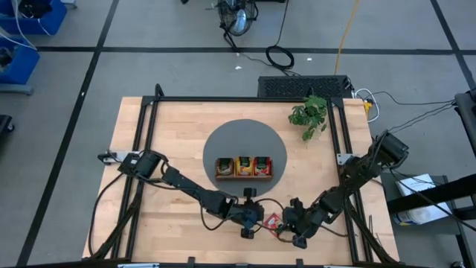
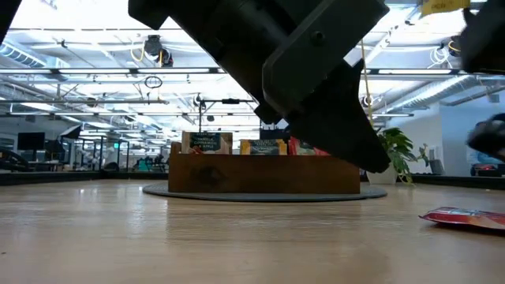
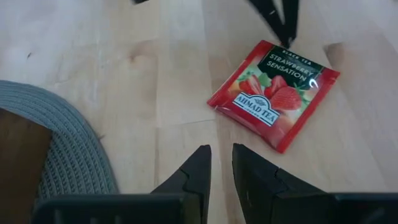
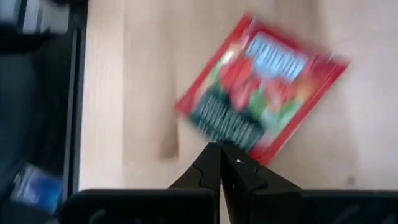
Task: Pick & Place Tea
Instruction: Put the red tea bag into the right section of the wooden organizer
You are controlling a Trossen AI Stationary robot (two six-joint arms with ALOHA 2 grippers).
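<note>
One red sachet lies flat on the bare bench, near the front edge, right between the two claws. Its label reads clearly in the left wrist view: "BLACK TEA" along the top, "STRAWBERRY SENSATION" on a dark green band, strawberries pictured below, and "AHMAD TEA" on a white banner.

The left claw hovers just beside the sachet, fingers a narrow gap apart, gripping nothing. The right claw is clenched tight, fingers pressed together, its tips lined up with the sachet's edge in view but not pinching it; whether they meet the edge or are held clear of it, I cannot tell. From the left wrist view, the right arm's dark tips appear at the sachet's far edge.

Over on the round grey mat in the middle of the bench sits the wooden tray, three compartments in a row, each holding upright sachets. From above, the packets look green in the left compartment, yellow in the middle and orange-red in the right. In the low view the packets poke above the tray's wall, but their print is too small to read and the count in each compartment cannot be made out.

One small green plant stands at the far right of the bench.
</note>
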